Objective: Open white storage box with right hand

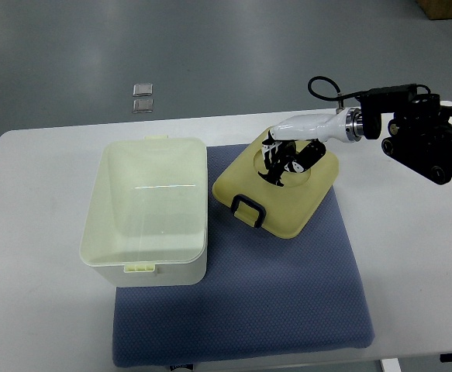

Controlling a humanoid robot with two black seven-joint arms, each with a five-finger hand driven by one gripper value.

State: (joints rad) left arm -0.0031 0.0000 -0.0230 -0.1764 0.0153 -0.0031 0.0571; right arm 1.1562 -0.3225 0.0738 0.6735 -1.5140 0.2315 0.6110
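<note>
White storage box (pixel 144 209) stands open on the blue mat (pixel 288 310), its lid (pixel 280 198) lying just beside it. Right robot hand (pixel 288 159), fingers closed over the lid's recess, rests on it. Risk: an abrupt move could skid the lid off the tabletop (pixel 412 256).

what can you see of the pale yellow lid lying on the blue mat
The pale yellow plastic lid is squarish with rounded corners and lies flat, turned at an angle, on the blue fabric mat, just right of the open white storage box. A dark latch handle sits at its near-left edge, and its top has a round recess. The right hand rests on that recess, dark fingers curled down against it. The lid is off the box, beside its rim; contact between them is unclear.
</note>
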